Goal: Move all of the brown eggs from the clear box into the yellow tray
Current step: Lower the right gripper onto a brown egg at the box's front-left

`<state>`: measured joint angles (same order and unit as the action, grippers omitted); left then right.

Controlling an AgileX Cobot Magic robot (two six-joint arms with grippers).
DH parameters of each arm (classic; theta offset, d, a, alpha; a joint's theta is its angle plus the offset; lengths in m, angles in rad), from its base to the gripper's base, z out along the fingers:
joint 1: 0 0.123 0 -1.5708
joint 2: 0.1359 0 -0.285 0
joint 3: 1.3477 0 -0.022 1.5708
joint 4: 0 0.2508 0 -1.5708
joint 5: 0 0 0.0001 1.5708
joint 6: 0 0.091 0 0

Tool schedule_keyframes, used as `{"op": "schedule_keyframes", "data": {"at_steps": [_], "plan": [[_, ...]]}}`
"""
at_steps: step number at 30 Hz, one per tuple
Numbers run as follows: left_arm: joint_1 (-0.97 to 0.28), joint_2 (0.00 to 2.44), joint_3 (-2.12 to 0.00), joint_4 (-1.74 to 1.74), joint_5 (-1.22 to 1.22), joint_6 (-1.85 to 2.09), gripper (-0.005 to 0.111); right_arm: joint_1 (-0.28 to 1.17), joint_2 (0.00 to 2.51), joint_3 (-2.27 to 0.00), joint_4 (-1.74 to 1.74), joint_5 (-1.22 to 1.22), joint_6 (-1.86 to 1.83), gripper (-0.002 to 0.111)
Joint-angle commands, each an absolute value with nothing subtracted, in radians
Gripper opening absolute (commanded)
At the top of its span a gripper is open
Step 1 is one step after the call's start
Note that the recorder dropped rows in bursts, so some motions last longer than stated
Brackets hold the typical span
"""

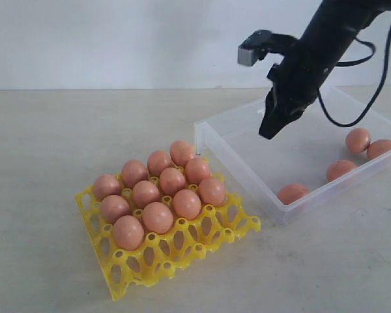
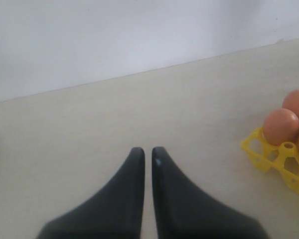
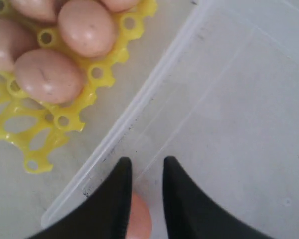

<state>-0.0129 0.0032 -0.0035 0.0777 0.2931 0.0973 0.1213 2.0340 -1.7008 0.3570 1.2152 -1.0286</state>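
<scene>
The yellow tray (image 1: 182,257) lies at front left with several brown eggs (image 1: 158,217) seated in its cups. Right of it sits the clear box (image 1: 238,156), where several brown eggs (image 1: 341,169) rest along its near and right sides. My right gripper (image 1: 268,132) hangs above the box's left part, pointing down. In the right wrist view the right gripper (image 3: 145,162) is slightly open with nothing between its fingers. An egg (image 3: 139,219) lies on the box floor (image 3: 229,99) below it. My left gripper (image 2: 147,151) is shut over bare table, left of the tray's corner (image 2: 269,159).
The pale table (image 1: 65,130) runs back to a white wall. A black cable (image 1: 352,117) loops down from the right arm over the box. The right wrist view also shows the tray's edge (image 3: 40,144) with eggs (image 3: 49,75) just outside the box wall.
</scene>
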Motion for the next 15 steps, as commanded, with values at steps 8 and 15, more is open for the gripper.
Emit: {"op": "schedule_keyframes", "data": {"at_steps": [8,15], "plan": [[-0.021,0.000,0.000,0.076,0.293,0.094,0.004,0.171,2.079,-1.707,0.149,1.221,-1.049,0.050],[-0.021,0.000,0.000,0.076,0.293,0.094,0.004,0.171,2.081,-1.699,0.150,1.221,-1.027,0.050]]}}
